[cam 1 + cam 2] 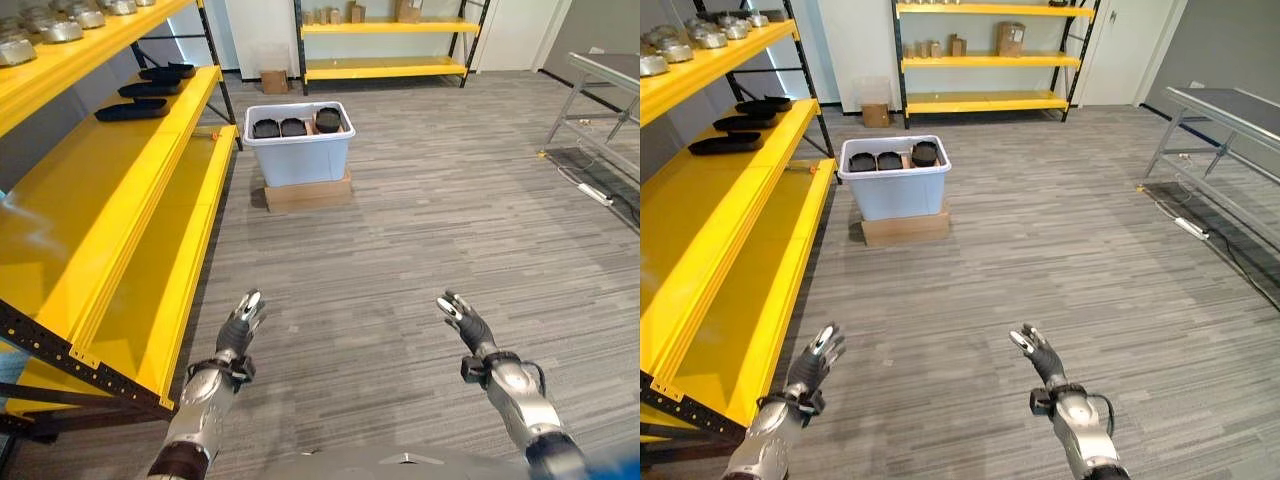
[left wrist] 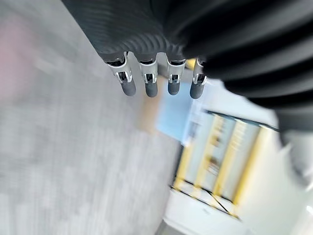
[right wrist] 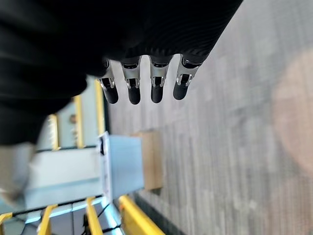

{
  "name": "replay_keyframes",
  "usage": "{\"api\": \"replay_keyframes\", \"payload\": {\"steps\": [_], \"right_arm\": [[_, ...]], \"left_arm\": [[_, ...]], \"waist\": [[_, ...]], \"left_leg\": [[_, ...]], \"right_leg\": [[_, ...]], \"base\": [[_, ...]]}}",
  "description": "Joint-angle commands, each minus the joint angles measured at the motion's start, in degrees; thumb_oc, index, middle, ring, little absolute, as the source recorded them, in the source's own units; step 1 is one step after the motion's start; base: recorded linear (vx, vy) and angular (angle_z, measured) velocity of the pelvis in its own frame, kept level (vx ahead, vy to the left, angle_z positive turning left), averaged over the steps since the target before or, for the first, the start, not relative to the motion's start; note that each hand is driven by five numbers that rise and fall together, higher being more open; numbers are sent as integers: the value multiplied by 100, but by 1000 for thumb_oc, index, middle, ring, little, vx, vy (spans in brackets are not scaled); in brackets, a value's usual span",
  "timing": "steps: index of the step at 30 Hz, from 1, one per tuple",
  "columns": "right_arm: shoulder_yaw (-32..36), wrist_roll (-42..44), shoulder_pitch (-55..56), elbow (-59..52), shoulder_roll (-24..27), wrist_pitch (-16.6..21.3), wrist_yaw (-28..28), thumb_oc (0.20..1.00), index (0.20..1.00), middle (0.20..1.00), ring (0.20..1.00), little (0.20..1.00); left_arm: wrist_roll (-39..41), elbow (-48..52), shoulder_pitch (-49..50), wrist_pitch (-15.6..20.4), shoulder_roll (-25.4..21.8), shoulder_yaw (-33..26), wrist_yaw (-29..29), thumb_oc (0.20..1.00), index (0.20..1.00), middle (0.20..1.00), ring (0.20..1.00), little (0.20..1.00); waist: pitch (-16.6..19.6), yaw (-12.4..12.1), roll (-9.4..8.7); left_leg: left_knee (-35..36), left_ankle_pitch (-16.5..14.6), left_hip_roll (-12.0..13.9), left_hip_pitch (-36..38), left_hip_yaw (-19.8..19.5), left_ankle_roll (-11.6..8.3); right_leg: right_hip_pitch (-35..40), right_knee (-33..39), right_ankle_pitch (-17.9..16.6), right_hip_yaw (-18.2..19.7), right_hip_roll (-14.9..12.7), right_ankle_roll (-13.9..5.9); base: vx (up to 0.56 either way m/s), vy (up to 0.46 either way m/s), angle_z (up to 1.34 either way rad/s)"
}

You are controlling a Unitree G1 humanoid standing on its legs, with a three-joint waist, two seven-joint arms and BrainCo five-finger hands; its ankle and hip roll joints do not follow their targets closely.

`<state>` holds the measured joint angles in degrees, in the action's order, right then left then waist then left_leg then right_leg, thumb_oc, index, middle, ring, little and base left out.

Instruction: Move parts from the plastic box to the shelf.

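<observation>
I am facing the yellow shelf (image 1: 110,200), which is running along my 9 to 11 o'clock; its tiers are lying open toward me, so parts can be slid on from the aisle side. Three flat black trays (image 1: 150,90) are already sitting on the middle tier, well ahead of me. The plastic box (image 1: 300,145) is standing at 12 o'clock, well apart from both hands, raised on a cardboard base (image 1: 308,192), which I judge is sparing me a deeper bend. The parts (image 1: 292,127), dark round pieces, are lying inside it near the rim.

I am holding my left hand (image 1: 240,325) at 11 o'clock and my right hand (image 1: 462,318) at 1 o'clock, both empty over bare floor, fingers straight and spread apart.

The box wall is hiding any parts lying deeper, so I cannot count them. The metal items on the top tier (image 1: 55,25) are cut off at the frame edge. The shelf's near end is also cropped.
</observation>
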<state>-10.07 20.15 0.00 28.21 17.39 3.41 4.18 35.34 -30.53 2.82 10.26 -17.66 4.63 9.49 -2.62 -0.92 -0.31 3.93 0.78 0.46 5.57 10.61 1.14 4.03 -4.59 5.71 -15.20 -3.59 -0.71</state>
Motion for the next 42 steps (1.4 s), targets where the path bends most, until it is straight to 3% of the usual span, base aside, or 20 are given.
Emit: {"api": "replay_keyframes", "payload": {"steps": [1,4,10,22,26,42], "right_arm": [[-277,119,-235,59,220,31,-38,1000,1000,1000,1000,1000],[-426,156,-283,65,201,135,-106,1000,1000,1000,1000,1000],[-252,8,-180,-20,209,101,-122,1000,1000,1000,1000,1000],[-308,-2,-313,-48,185,90,-309,1000,1000,1000,1000,1000],[-235,499,-334,-142,144,-36,-239,1000,1000,1000,1000,1000],[-340,466,-462,-404,52,12,-318,1000,1000,1000,1000,1000]], "left_arm": [[-177,-319,-242,-241,64,35,-353,1000,1000,1000,1000,1000],[-94,-681,-330,138,130,24,-154,1000,1000,1000,1000,1000],[-151,-209,-189,206,64,-54,-275,1000,1000,1000,1000,1000],[-425,-174,-149,72,75,-38,-476,1000,1000,1000,1000,1000],[-229,-108,-167,-148,75,6,-357,1000,1000,1000,1000,1000],[-636,164,-297,-138,-186,237,-131,1000,1000,1000,1000,1000]], "waist": [[-292,-43,-90],[-264,-20,-114],[-326,-54,-90],[-365,-161,-88],[-401,-171,-73],[-544,-233,-62]], "left_leg": [[107,-44,422,318,288,-417],[107,-38,434,314,308,-411],[107,-41,425,326,298,-407],[107,-56,355,330,241,-362],[107,-51,314,339,220,-328],[101,-140,69,382,181,-43]], "right_leg": [[546,959,-808,-273,-315,-469],[529,959,-808,-285,-322,-460],[556,959,-810,-306,-324,-464],[613,959,-799,-388,-350,-458],[640,959,-829,-385,-366,-470],[570,432,-609,-284,-468,-497]], "base": [[0,0,0],[6,-10,4],[-13,5,4],[2,32,0],[3,87,1],[23,91,1]]}}
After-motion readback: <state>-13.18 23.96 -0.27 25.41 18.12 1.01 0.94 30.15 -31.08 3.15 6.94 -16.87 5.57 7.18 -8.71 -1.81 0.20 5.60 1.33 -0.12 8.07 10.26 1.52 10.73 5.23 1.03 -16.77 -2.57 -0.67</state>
